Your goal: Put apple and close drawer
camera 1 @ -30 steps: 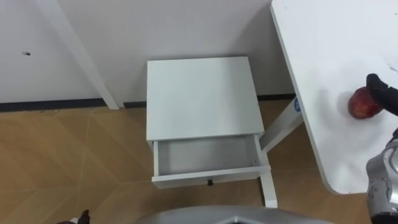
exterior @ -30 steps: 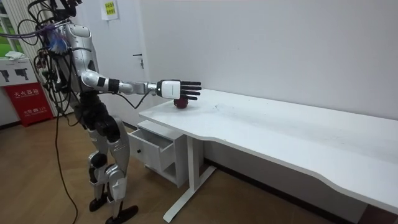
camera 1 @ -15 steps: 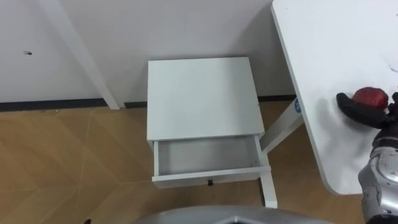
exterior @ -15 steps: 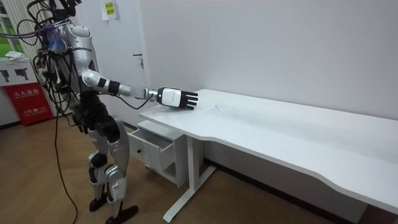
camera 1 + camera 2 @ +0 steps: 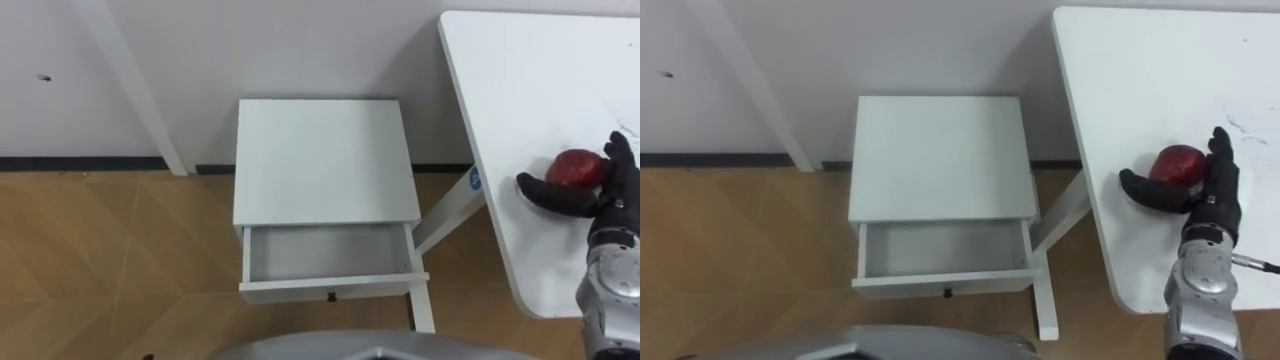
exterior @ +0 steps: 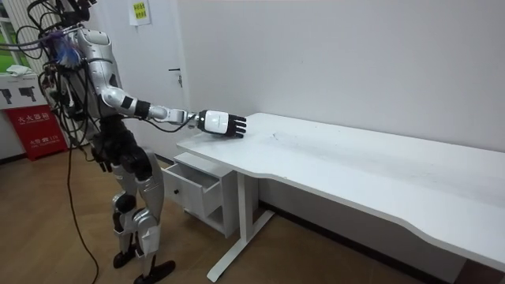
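Down from where it hovered above the table [image 5: 520,80] a second ago, the right hand [image 5: 1206,200] now sits on the tabletop with the apple [image 5: 1177,163] between its open thumb and fingers. Its thumb [image 5: 1145,192] hooks round the apple's near side and its fingers [image 5: 1221,150] stand against the right side. The apple rests on the table, near the edge that faces the nightstand [image 5: 325,160], and is hidden behind the hand in the room view. The robot stands on the wooden floor [image 5: 110,260] in front of the nightstand, right arm stretched out over the table corner. Its left hand [image 6: 101,160] hangs by its hip. Nearest the robot, the drawer [image 5: 330,287] is pulled out toward it, with a small dark knob [image 5: 331,297] on its front and the white inside showing. Beyond it comes the nightstand's flat white top, whose back meets the wall [image 5: 250,50]. The table stands just to the nightstand's right, one white leg slanting down between them.
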`<state>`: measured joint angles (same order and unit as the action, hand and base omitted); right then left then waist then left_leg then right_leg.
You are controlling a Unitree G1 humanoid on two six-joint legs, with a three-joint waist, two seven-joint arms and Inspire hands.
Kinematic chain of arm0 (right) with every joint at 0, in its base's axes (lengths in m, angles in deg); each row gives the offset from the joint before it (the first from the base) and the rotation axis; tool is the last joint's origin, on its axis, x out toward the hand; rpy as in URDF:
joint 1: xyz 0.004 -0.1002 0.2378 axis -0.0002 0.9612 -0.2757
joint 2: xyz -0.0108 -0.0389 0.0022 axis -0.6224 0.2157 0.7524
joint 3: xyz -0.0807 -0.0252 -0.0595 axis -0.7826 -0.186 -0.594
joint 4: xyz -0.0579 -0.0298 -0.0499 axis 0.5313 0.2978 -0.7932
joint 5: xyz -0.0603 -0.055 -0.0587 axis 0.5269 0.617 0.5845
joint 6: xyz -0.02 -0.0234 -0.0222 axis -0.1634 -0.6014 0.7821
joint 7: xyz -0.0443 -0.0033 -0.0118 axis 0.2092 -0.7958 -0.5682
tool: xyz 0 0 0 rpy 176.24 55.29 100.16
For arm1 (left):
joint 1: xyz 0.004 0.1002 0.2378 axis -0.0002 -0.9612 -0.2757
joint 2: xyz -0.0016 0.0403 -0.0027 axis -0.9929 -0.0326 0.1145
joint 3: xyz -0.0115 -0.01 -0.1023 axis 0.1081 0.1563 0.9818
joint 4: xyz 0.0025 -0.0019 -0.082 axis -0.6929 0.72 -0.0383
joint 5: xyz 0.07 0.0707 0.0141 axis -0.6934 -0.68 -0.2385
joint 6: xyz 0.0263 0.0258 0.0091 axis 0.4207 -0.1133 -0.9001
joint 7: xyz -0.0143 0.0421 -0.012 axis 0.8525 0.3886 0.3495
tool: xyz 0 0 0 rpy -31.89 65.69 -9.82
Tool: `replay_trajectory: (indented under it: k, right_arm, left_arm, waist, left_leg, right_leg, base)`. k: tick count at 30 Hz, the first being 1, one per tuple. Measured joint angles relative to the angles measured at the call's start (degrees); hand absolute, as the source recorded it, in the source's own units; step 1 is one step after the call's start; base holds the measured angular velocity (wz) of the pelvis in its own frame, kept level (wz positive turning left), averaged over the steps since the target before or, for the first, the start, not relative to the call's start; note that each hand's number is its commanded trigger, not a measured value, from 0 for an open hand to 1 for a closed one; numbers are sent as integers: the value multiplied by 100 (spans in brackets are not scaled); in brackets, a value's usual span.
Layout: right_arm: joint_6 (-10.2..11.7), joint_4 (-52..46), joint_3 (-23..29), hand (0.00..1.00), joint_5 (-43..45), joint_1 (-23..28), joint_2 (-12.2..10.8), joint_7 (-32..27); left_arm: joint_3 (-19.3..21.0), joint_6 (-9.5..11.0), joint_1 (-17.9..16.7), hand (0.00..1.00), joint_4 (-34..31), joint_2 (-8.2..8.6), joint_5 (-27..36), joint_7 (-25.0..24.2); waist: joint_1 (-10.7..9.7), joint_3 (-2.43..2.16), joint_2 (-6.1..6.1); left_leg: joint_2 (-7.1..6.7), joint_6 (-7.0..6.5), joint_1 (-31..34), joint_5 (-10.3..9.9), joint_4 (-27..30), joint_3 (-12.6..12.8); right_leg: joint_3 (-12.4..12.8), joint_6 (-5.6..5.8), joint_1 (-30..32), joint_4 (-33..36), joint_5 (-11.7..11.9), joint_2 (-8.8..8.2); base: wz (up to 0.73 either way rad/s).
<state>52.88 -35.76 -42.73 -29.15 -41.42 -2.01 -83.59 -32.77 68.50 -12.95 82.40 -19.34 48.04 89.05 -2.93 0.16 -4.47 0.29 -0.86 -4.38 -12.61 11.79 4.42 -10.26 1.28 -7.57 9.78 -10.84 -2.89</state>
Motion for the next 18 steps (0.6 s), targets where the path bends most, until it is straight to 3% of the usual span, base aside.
replay_trajectory:
  k: [6, 13, 18]
  right_arm:
    - [2, 265, 9, 100, 464, -127, 345, 11]
    - [-16, 319, 1, 100, 898, -217, 357, 65]
    - [-146, 134, -128, 100, 1249, -212, 359, 92]
  left_arm:
    - [-15, 1, 19, 0, 28, -51, -1, -23]
    - [-33, -57, 76, 0, 183, -50, 1, -23]
    - [-79, -121, 153, 0, 183, -50, -3, -15]
  waist:
    - [-11, -16, 31]
    - [-6, -15, 14]
    - [16, -15, -4]
  left_leg:
    - [9, 0, -19, 0, 8, -5]
    - [2, 0, -21, 0, 2, -29]
    - [3, 2, -17, 1, -16, -26]
  right_leg:
    - [-9, -11, -28, 2, 7, 4]
    - [-21, -11, -33, -5, 7, 3]
    - [-22, -10, -8, -3, 7, 3]
  base:
    - [0]
    - [0]
    - [0]
